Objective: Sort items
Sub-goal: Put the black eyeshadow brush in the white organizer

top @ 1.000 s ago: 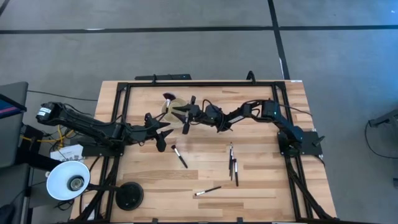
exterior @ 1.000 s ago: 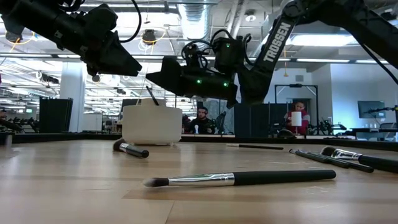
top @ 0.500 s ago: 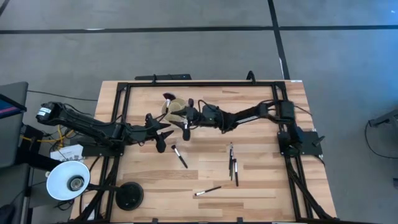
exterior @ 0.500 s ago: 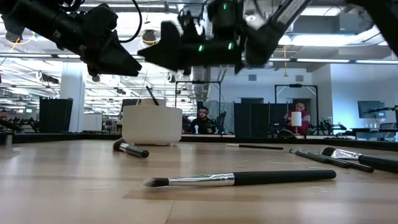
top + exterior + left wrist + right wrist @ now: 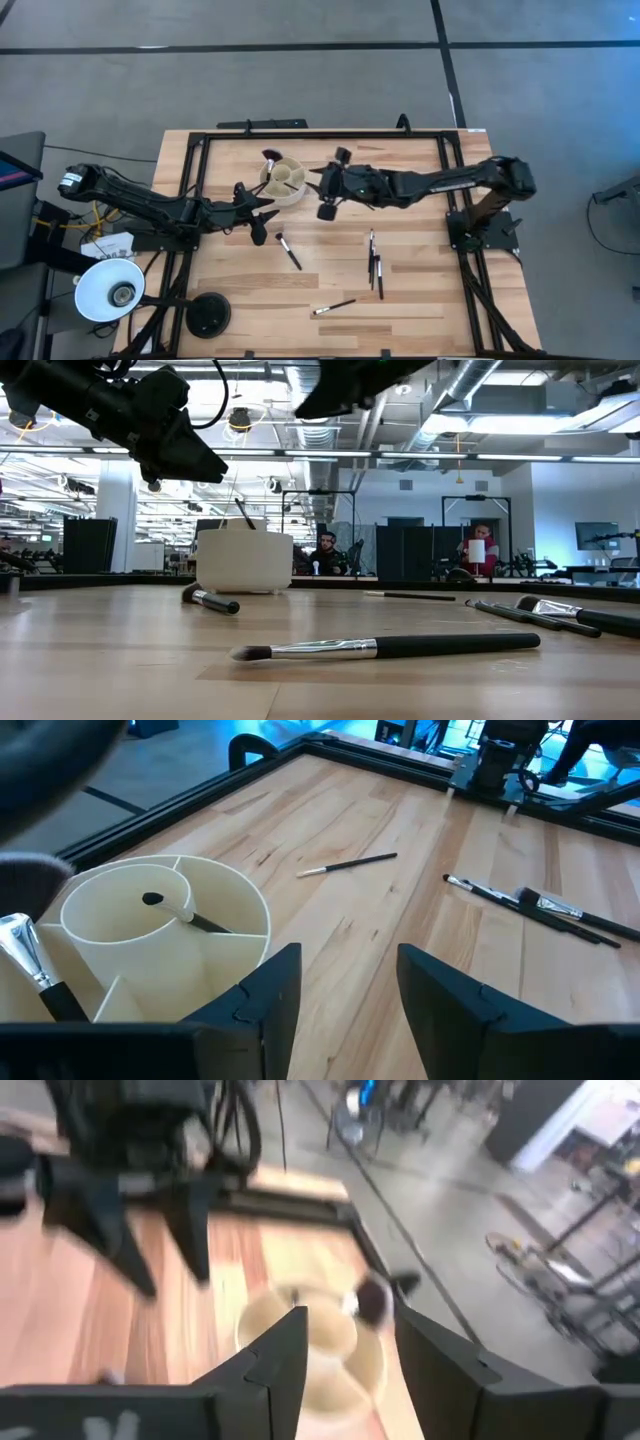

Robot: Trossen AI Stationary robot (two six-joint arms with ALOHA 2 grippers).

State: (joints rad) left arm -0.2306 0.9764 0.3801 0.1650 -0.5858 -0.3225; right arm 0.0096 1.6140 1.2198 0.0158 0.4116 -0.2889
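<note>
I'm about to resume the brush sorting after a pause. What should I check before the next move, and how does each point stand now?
1. Right gripper empty: ok, fingers open, nothing between them.
2. Left gripper empty: ok, open beside the divided cup.
3. Cup upright: ok, brushes already stand in it.
4. Brushes still loose on the table: not ok, the nearest brush and others lie flat.
5. Which compartment each brush belongs in: cannot tell.
</note>
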